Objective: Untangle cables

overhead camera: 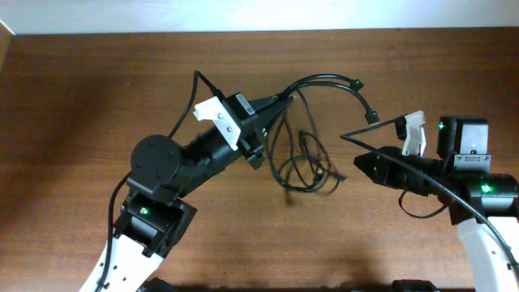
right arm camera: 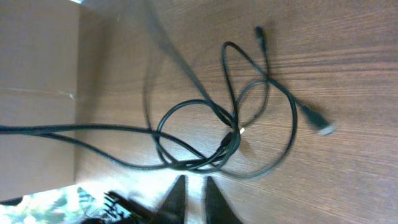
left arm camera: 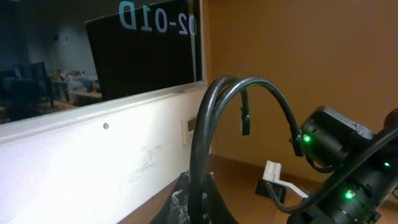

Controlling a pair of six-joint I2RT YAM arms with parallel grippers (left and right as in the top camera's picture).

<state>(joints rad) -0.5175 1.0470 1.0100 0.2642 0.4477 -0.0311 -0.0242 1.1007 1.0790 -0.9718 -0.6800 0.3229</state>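
The cables [overhead camera: 306, 166] hang looped at frame centre above the brown wood-grain table [overhead camera: 81, 97]. The left gripper [overhead camera: 282, 100] is clamped on their raised strands. The right gripper [overhead camera: 355, 165] appears slightly parted and empty. A dark window [left arm camera: 143, 56] sits above a white wall [left arm camera: 93, 168].

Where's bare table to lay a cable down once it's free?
The table is bare left of the left arm and along the near edge between it and the right arm. Crowded: the cables between the left gripper and right gripper.
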